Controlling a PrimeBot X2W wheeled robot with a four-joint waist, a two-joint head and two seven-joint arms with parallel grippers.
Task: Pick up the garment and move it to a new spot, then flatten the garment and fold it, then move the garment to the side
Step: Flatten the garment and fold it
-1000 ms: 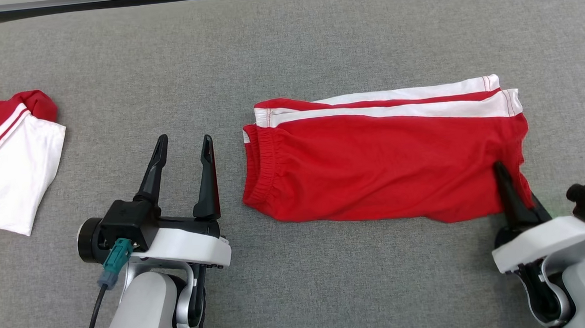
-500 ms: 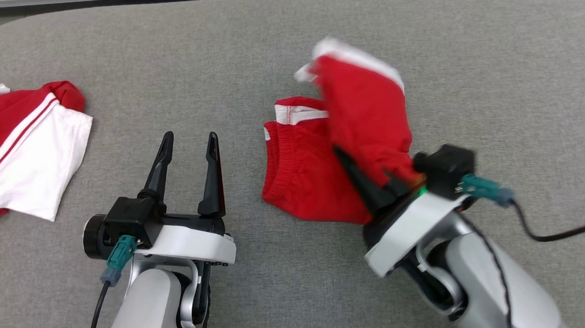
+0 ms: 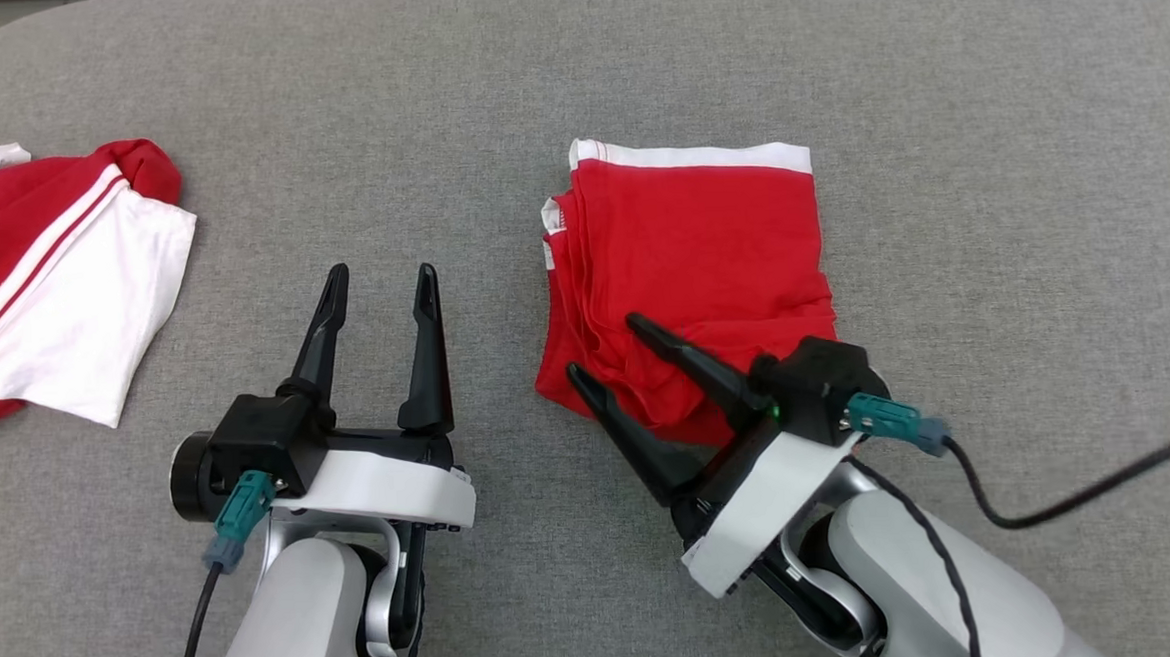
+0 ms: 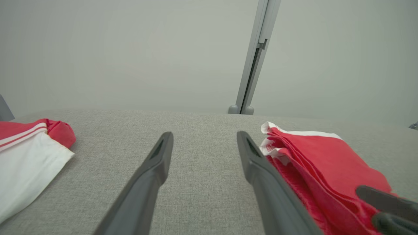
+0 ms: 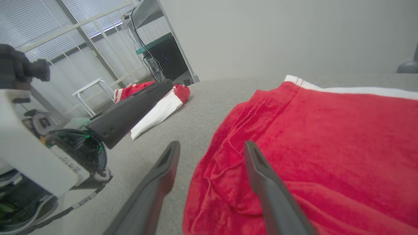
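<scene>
Garment (image 3: 691,253): red shorts, folded into a stacked rectangle, lay flat near the middle of the grey table (image 3: 934,100). White band ran along the far edge, layered edges on its left side.

Right gripper (image 3: 603,346): fingers spread wide, grasping nothing. One finger was over the garment's near left corner, the other over bare table just beside the cloth.

Left gripper (image 3: 382,269): fingers apart, empty, over bare table left of the garment.

Second red-and-white garment (image 3: 52,286) lay rumpled at the table's left edge, well apart.
</scene>
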